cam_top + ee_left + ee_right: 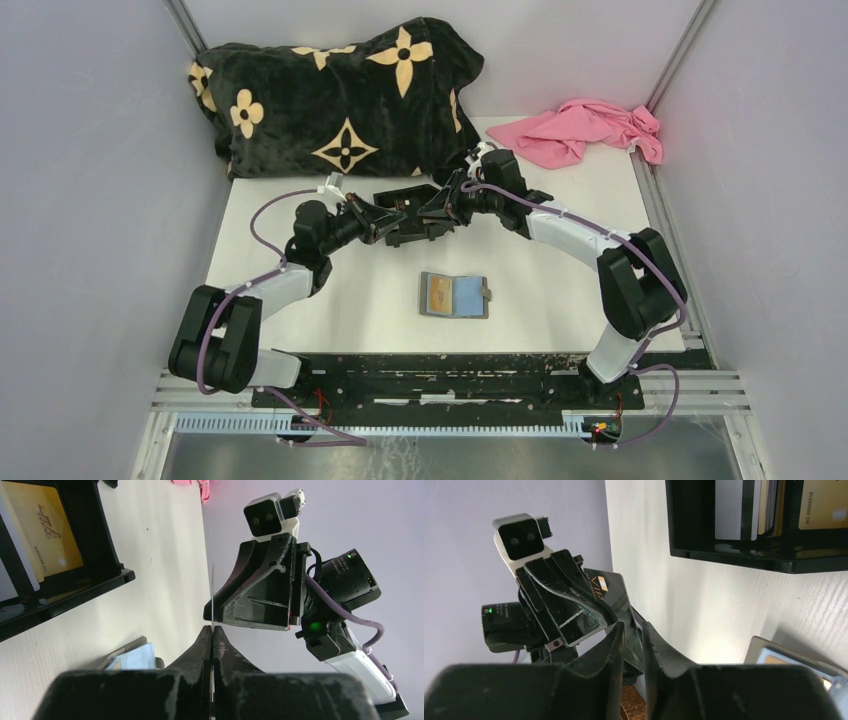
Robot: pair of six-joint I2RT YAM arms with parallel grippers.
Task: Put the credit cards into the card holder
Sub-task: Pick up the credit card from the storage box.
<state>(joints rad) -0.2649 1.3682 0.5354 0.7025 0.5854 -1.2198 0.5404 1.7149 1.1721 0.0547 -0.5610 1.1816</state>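
Black card [604, 587]: thin, stiff and light; glossy, so probably slippery. Best pinched flat across its faces near one edge. It hangs beside the black box [734, 555], well apart from the open wallet [453, 295]. Left gripper [212, 635] is clamped on it. Right gripper [633, 635] has its jaws slightly apart astride it. Legible: "VIP" in gold.

I am working in a robotics test cell, not a home or shop: plain grey panels [90, 150] close in a white table [560, 290] on three sides, framed by bare aluminium posts [683, 45]. The two arms [275, 290] are bolted to a black plate [450, 375] on slotted aluminium rails [450, 402] at the table's near edge, purple cables [253, 225] exposed.
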